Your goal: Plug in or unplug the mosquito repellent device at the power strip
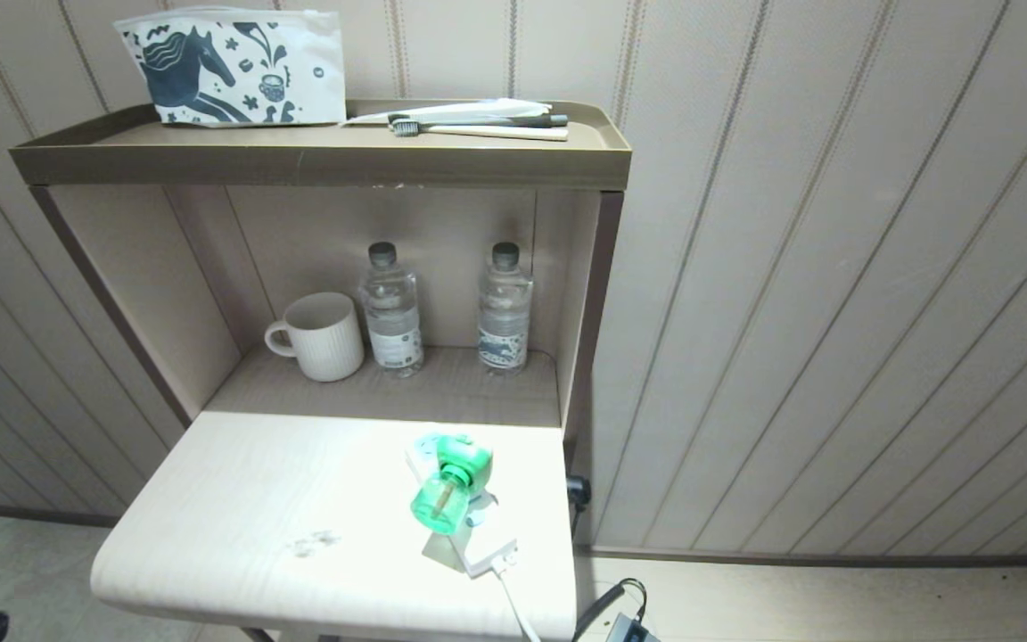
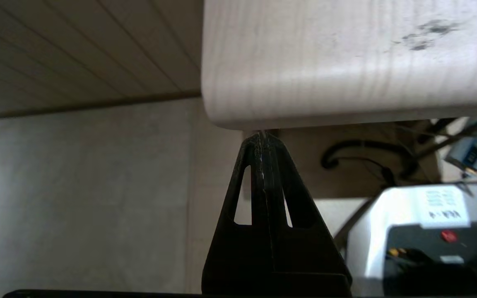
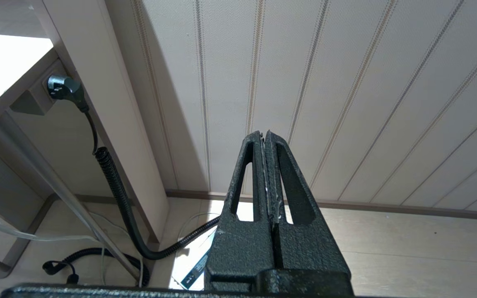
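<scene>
- We see the mosquito repellent device (image 1: 449, 486), a small translucent green liquid bottle under a green and white heater cap, seated on the power strip (image 1: 471, 546), a long white plastic bar; the bottle end tilts toward the front edge of the tabletop.
- The power strip lies on the pale wood-grain tabletop (image 1: 282, 499), at its right-hand side as the head camera looks, and the strip's white cord (image 1: 516, 611) runs off the front edge just beside the strip's near end.
- A small grey smudge (image 1: 313, 542) marks the tabletop to the left of the power strip, apart from it.
- Behind the power strip, in the open shelf recess, stand 1 white ribbed mug (image 1: 322, 336) and 2 clear water bottles (image 1: 391, 309) with dark caps, all upright; the mug is furthest left.
- Above the recess, well behind the power strip, the brown tray shelf (image 1: 317, 160) carries a white pouch printed with a blue horse (image 1: 233, 67) and a pale-handled toothbrush (image 1: 478, 130) lying flat.
- Our left gripper (image 2: 263, 142) is clenched with nothing between its black fingers; it sits below the tabletop's rounded front edge, well away from the power strip.
- Our right gripper (image 3: 264, 136) is likewise clenched on nothing, low to the right of the tabletop, facing the striped wall panels (image 3: 346, 103).
- Near it, a black plug (image 3: 62, 87) with a ribbed black cable sits in the side of the furniture, below the power strip's side of the tabletop.
</scene>
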You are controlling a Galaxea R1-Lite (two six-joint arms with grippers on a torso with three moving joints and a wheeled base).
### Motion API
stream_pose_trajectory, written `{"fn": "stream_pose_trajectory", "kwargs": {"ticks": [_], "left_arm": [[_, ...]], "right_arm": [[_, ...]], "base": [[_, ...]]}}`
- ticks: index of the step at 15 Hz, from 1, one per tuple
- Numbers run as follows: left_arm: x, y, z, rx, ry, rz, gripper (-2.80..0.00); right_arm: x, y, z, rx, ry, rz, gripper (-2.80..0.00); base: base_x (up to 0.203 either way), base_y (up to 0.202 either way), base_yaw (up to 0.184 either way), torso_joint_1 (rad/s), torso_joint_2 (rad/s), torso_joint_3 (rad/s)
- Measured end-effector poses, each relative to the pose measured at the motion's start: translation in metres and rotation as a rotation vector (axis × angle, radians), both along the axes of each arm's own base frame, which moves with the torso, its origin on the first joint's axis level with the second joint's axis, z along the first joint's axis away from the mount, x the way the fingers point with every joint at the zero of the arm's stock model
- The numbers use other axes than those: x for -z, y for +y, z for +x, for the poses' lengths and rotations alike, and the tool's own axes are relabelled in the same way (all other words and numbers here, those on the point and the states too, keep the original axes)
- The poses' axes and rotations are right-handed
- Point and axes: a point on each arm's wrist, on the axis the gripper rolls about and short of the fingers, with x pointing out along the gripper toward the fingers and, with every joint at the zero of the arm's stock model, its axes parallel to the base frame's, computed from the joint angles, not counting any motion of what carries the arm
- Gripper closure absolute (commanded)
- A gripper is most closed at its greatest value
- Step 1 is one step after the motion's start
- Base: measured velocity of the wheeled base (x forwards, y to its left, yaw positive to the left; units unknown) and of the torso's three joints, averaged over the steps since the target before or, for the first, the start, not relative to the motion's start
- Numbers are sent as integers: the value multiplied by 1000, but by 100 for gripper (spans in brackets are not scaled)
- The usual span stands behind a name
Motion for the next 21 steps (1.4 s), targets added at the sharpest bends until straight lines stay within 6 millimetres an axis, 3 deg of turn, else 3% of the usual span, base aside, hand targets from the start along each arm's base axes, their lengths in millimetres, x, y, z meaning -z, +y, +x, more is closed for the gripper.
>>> {"fn": "stream_pose_trajectory", "kwargs": {"ticks": [2, 4, 6, 11, 17, 21], "left_arm": [[29, 6, -22, -31, -89, 58, 0], [54, 8, -31, -74, -173, 101, 0], [59, 6, -38, -42, -330, 113, 0], [73, 2, -54, 76, -530, 80, 0], [81, 2, -57, 15, -507, -177, 0], [81, 2, -57, 16, -506, -191, 0]], "right_arm": [[0, 0, 0, 0, 0, 0, 0], [0, 0, 0, 0, 0, 0, 0], [0, 0, 0, 0, 0, 0, 0], [0, 0, 0, 0, 0, 0, 0], [0, 0, 0, 0, 0, 0, 0], [0, 0, 0, 0, 0, 0, 0]], "base": [[0, 0, 0, 0, 0, 0], [0, 0, 0, 0, 0, 0], [0, 0, 0, 0, 0, 0], [0, 0, 0, 0, 0, 0], [0, 0, 0, 0, 0, 0], [0, 0, 0, 0, 0, 0]]}}
